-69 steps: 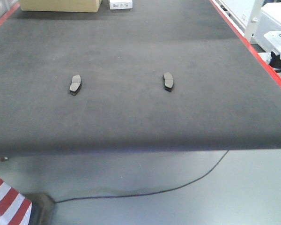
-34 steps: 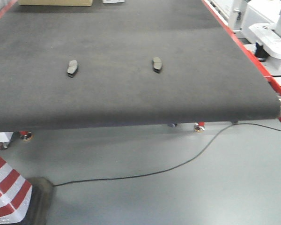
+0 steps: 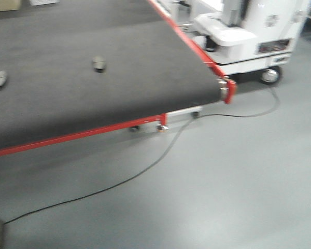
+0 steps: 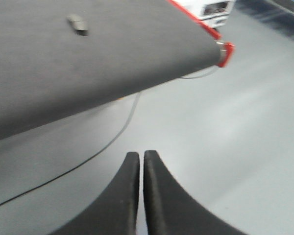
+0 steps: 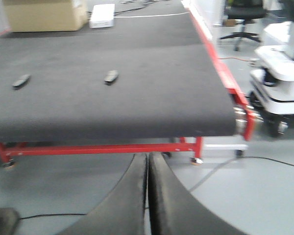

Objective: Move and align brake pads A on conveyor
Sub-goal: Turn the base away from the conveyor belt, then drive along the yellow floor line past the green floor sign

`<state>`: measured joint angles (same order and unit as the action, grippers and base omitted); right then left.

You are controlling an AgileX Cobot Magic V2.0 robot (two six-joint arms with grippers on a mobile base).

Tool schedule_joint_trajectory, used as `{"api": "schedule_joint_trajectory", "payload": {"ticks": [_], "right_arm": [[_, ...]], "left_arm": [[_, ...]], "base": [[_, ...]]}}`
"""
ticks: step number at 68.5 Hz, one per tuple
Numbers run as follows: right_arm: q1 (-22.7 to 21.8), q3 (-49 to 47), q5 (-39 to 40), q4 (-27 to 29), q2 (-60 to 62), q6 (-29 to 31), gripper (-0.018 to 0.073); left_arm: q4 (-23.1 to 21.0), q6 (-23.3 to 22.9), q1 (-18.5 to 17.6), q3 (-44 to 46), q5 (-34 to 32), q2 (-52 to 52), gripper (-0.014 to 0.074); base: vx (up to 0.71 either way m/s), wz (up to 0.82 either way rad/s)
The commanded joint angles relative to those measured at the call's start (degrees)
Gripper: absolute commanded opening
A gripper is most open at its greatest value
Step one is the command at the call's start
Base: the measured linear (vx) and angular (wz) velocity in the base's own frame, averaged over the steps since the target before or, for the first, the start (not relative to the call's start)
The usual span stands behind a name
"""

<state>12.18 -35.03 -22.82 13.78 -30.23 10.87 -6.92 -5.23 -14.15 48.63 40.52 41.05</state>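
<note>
Left tool (image 4: 141,155): narrow, dark fingers (image 4: 117,205) pressed together with only a thin slit between, nothing held. Hanging over grey floor (image 4: 225,147), off the conveyor (image 4: 112,58) and on the near side of its edge. One brake pad (image 4: 77,23) in this view, flat on the belt, far and left of the tool, well apart from it; cannot tell which of the two. Black cable (image 4: 88,158) on the floor between tool and belt edge.

Right tool (image 5: 147,155): also narrow, fingers (image 5: 171,205) together, empty. Over the floor too, just near of the conveyor's front edge. Right brake pad (image 5: 111,76) on the belt, far and a bit left of the tool. Left brake pad (image 5: 20,81) further left, roughly the same row, well apart from the first. Neither pad touching a tool.

Front view, blurred: both pads as dark smudges on the belt, left one at the frame edge. Red strip (image 3: 186,40) along the belt's right edge, red rail (image 3: 78,136) under the near edge. White wheeled machine (image 3: 249,36) just right of the belt's corner.

Cardboard box (image 5: 41,14) and white box (image 5: 102,14) at the belt's far end. Office chair (image 5: 242,12) far right.
</note>
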Motion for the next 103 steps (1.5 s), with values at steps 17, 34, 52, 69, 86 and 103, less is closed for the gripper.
{"api": "schedule_joint_trajectory", "payload": {"ticks": [17,34,52,69,86,103], "right_arm": [[-0.2,-1.4,3.9,0.1,-0.3,0.4,-0.0003],[-0.2,-1.4,3.9,0.1,-0.3,0.4,-0.0003],[-0.2,-1.4,3.9,0.1,-0.3,0.4,-0.0003],[-0.2,-1.4,3.9,0.1,-0.3,0.4,-0.0003],[-0.2,-1.4,3.9,0.1,-0.3,0.4,-0.0003],[-0.2,-1.4,3.9,0.1,-0.3,0.4,-0.0003]], "left_arm": [[-0.4,0.0,-0.3,1.7,-3.6,-0.1,-0.0006],[-0.4,0.0,-0.3,1.7,-3.6,-0.1,-0.0006],[-0.4,0.0,-0.3,1.7,-3.6,-0.1,-0.0006],[-0.4,0.0,-0.3,1.7,-3.6,-0.1,-0.0006],[-0.4,0.0,-0.3,1.7,-3.6,-0.1,-0.0006],[-0.4,0.0,-0.3,1.7,-3.6,-0.1,-0.0006]], "base": [[-0.08,-0.54],[0.0,-0.57],[0.09,-0.62],[0.14,-0.58],[0.18,-0.69],[0.2,-0.68]]}}
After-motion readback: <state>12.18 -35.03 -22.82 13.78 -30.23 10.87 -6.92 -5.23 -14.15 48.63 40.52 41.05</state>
